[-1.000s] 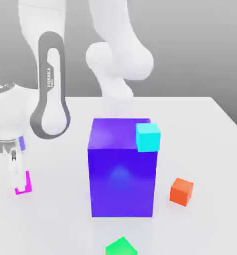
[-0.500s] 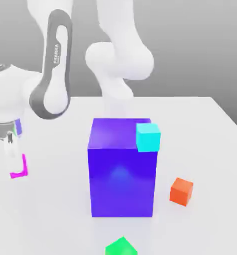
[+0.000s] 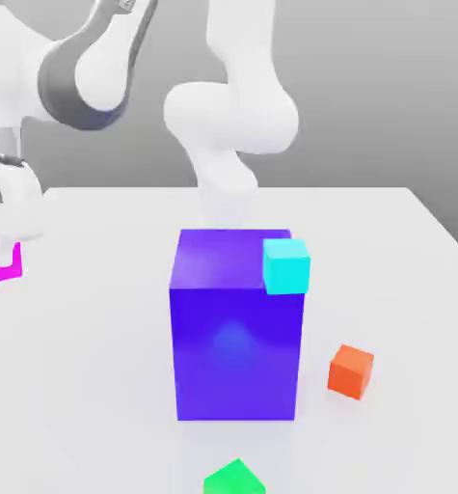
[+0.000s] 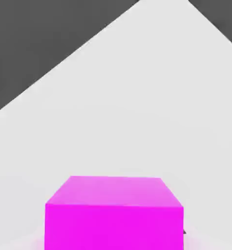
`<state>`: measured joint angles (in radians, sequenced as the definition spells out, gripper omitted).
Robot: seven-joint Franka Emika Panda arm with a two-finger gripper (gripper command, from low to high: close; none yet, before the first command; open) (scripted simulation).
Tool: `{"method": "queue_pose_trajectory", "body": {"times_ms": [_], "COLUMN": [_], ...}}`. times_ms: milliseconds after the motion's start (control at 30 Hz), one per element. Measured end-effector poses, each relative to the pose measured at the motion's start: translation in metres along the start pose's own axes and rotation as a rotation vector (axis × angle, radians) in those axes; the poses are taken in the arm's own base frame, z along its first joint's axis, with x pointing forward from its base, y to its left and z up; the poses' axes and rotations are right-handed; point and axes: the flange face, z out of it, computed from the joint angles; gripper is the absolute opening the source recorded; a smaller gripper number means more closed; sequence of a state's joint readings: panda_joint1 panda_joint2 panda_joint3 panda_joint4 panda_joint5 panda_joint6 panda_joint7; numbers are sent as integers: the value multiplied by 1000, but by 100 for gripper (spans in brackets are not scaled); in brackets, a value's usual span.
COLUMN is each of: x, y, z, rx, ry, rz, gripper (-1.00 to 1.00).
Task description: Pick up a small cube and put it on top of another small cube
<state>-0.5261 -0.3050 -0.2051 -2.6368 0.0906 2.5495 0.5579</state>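
We see a plain bright magenta small cube [image 3: 1, 261], a bright green cube [image 3: 234, 479] at the white table's [image 3: 387, 241] near edge, an orange cube [image 3: 350, 370], a cyan cube [image 3: 286, 265], a deep blue-purple block [image 3: 236, 328], and a white-and-grey arm [image 3: 234, 106].

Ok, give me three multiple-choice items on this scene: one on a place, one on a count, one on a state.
1. Where is the cyan cube?
A. on the table
B. at the big blue block's top corner
C. on the green cube

2. How many small cubes are there?
A. two
B. three
C. four

3. The magenta cube is:
A. held by the gripper
B. stacked on green
C. beside the orange cube

Answers: 1 B, it sits by the block's upper edge. 2 C, magenta, cyan, orange, green. 3 A, it hangs under the hand.
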Motion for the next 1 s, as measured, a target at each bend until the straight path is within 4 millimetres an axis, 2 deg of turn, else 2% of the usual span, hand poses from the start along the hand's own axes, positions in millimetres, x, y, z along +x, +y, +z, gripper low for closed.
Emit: {"method": "queue_pose_trajectory", "body": {"times_ms": [267, 533, 767, 1000], "x": [-22, -61, -105, -153], "y": [-40, -81, -118, -155], "z": [-64, -112, -135, -135], "rx": [74, 112, 113, 87], "ry": [52, 111, 155, 176], "rz": [-330, -691, -1025, -1373], "gripper": [-100, -100, -100, -100]}}
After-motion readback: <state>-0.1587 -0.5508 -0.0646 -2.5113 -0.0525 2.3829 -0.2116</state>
